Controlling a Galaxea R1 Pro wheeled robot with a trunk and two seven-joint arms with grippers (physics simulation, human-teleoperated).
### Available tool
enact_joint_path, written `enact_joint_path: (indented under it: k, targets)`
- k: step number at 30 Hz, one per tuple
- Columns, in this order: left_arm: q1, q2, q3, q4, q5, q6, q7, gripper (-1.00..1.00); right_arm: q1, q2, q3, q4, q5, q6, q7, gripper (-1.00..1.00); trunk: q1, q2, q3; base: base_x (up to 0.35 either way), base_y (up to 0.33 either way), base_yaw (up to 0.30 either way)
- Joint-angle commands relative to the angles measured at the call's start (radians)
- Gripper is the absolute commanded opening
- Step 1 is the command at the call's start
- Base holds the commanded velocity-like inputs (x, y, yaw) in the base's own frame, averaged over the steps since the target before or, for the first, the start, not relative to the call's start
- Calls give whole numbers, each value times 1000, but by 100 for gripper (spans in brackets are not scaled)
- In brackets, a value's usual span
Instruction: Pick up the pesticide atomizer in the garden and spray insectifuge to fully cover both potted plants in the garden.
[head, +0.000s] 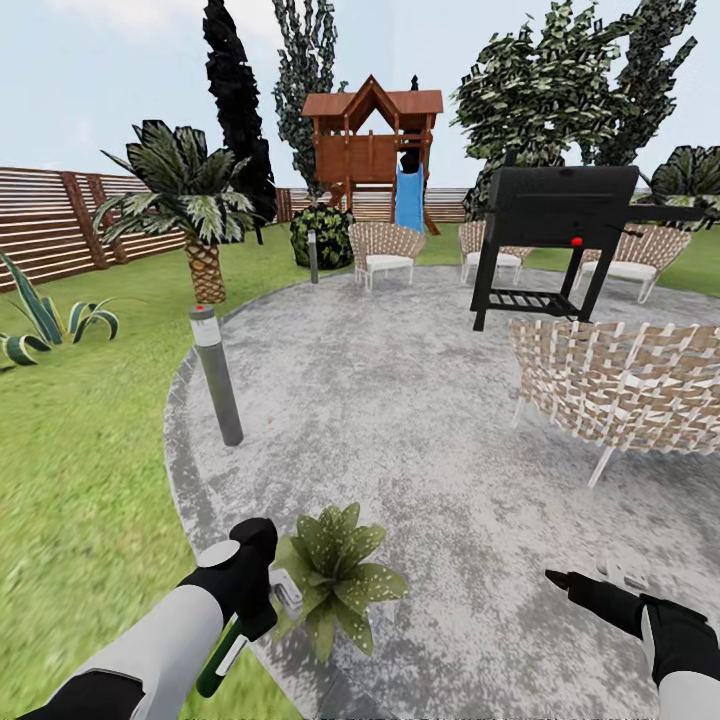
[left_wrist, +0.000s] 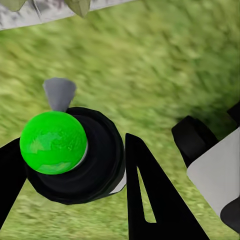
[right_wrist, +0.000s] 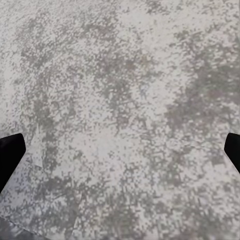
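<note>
With the left hand gripping the pesticide atomizer, aim its nozzle squarely over the potted plant; right hand open.

We see a white-speckled green potted plant on mottled grey patio; a dark-green, white-striped pesticide atomizer; a black left gripper; a brown slatted fence; a black grill; a blue slide.
</note>
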Motion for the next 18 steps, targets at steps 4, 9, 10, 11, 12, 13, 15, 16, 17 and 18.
enact_joint_path:
  k: [4, 9, 10, 11, 12, 13, 15, 16, 17, 18]
  targets:
    - [0, 0, -2, -2, -7, 5, -11, -100, -1, 1, -6, -2, 9, 3, 9, 100, 0, -1, -1, 0, 0, 0]
    - [0, -5, -5, -2, -6, 4, -9, -100, -2, 1, -6, -2, 9, 3, 9, 100, 0, -1, -2, 0, 0, 0]
    - [0, -11, -5, -3, -5, 3, -9, -100, -2, 1, -6, -2, 9, 3, 9, 100, 0, -1, -2, 0, 0, 0]
    - [0, -18, -5, -3, -5, 3, -9, -100, -2, 1, -6, -2, 9, 3, 9, 100, 0, -1, -2, 0, 0, 0]
    - [0, -21, -5, -2, -5, 3, -10, -100, -1, 0, -6, -2, 9, 3, 9, 100, 0, -1, -2, 0, 0, 0]
    - [0, -28, -5, -1, -4, 3, -10, -100, -1, 1, -6, -2, 9, 3, 9, 100, 0, -1, -2, 0, 0, 0]
    - [0, -41, -5, 1, -3, 3, -12, -100, -1, 1, -6, -2, 9, 3, 9, 100, 0, -1, -2, 0, 0, 0]
    - [0, -44, -5, 1, -2, 3, -12, -100, -1, 2, -6, -2, 9, 3, 9, 100, 0, -1, -2, 0, 0, 0]
    - [0, -46, -5, 2, -2, 3, -12, -100, -1, 2, -6, -2, 9, 3, 9, 100, 0, -1, -2, 0, 0, 0]
    - [0, -47, -5, 2, -2, 3, -12, -100, -1, 2, -5, -2, 9, 3, 9, 100, 0, -1, -2, 0, 0, 0]
